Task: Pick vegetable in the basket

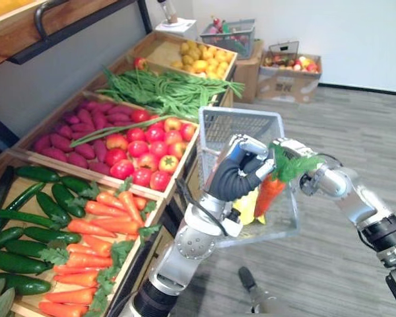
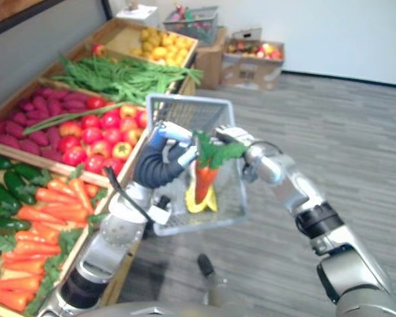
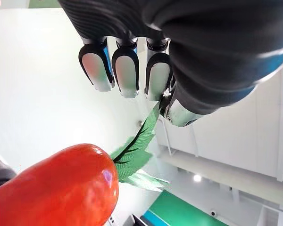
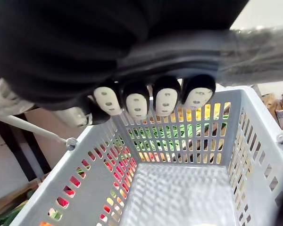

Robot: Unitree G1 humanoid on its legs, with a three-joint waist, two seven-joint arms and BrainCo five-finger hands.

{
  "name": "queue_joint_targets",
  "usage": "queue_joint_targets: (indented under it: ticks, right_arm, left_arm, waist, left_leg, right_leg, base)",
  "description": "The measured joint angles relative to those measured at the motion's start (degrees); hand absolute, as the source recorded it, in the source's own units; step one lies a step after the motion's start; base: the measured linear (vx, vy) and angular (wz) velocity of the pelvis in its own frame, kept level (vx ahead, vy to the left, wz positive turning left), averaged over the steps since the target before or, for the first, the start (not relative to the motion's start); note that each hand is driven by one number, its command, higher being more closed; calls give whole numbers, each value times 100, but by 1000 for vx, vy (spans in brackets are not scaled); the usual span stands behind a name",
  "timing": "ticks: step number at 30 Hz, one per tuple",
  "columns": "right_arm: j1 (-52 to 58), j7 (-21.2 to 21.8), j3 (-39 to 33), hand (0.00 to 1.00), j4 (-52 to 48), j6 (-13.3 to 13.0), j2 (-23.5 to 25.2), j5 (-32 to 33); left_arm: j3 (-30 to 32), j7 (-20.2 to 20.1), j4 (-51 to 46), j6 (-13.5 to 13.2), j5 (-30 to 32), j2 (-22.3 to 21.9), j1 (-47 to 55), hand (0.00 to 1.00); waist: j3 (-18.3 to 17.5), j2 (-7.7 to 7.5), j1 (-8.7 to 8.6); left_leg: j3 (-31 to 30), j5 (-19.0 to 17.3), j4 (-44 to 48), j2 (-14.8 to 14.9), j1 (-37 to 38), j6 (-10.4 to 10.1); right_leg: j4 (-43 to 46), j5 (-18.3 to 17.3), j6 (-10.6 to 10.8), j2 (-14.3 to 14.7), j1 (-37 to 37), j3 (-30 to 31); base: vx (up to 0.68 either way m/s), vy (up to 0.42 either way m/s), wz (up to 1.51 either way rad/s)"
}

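From my left eye, my left hand (image 1: 232, 175) is raised over the grey plastic basket (image 1: 241, 112), and the carrot (image 1: 269, 193) hangs from it tip-down inside the basket's open mouth. Its green leafy top (image 1: 292, 165) is bunched between my two hands. My right hand (image 1: 292, 146) sits just beside that greenery at the basket's upper edge. A yellow item (image 1: 248, 206) lies in the basket next to the carrot's tip; I cannot tell whether they touch. To my left are crates of loose carrots (image 1: 96, 231) and cucumbers (image 1: 26, 218). My right eye gives the same arrangement, the orange root dangling below my left hand's fingers (image 2: 175, 135). At my left wrist, those fingers are curled in a row with the thumb closed against them, pinching a green leaf (image 3: 146, 136). The orange body swings well below the fingertips. At my right wrist, the fingers are curled tight together around the basket's handle (image 4: 259, 47), and the slotted basket hangs directly beneath them.
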Motion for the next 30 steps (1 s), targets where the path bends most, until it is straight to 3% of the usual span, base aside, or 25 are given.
queue_joint_targets:
  ticks: [15,16,30]
  right_arm:
    - [-369,474,530,100,-299,-334,-272,-168]
    - [-368,494,533,100,-302,-361,-314,-183]
    - [20,531,404,100,-303,-371,-639,-209]
  left_arm:
    - [-247,-212,779,21,125,-29,34,100]
    - [-246,-231,838,23,178,-27,36,0]
    - [-229,-322,1270,146,577,-19,37,0]
  waist:
    - [-25,-52,2]
    - [-25,-52,2]
    - [-28,-62,-2]
  left_leg:
    - [93,-30,112,143,2,-54]
    - [92,-30,112,142,-1,-54]
    - [-47,-30,111,137,-77,-54]
  right_leg:
    - [3,1,-6,86,-13,-12]
    - [3,1,-6,78,-13,-21]
    - [3,-1,-4,-9,-15,-170]
  base:
    - [44,-22,-2]
    - [26,-5,5]
    - [23,-12,6]
